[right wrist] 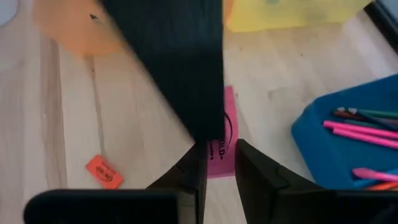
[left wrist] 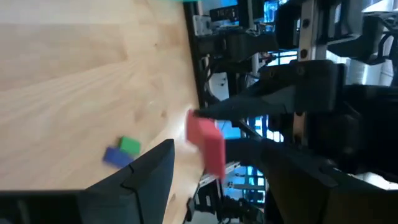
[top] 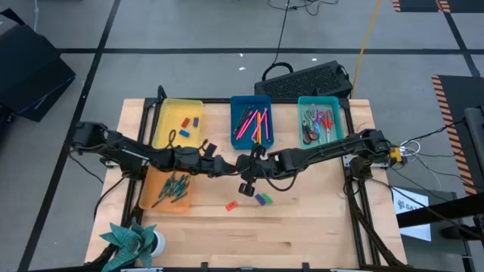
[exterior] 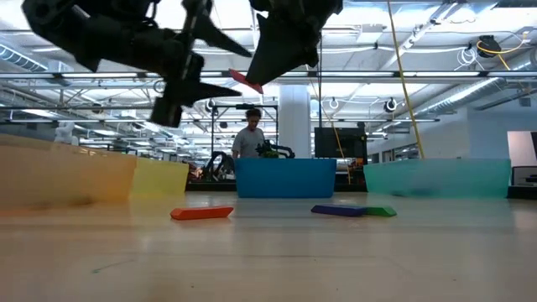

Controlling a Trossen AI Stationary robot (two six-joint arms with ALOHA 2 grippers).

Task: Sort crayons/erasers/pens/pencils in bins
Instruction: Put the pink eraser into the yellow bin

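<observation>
Pink stubby eraser block [right wrist: 221,146] sits pinched in the right gripper [right wrist: 217,163] near the yellow plastic bin [top: 179,119], seemingly mid-handover toward the partly open left gripper [top: 221,165].

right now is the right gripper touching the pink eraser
Touching. The right wrist view shows the right gripper shut on the pink eraser, its fingers pressed against both sides. The low view shows the eraser held above the table, the left gripper beside it.
</observation>
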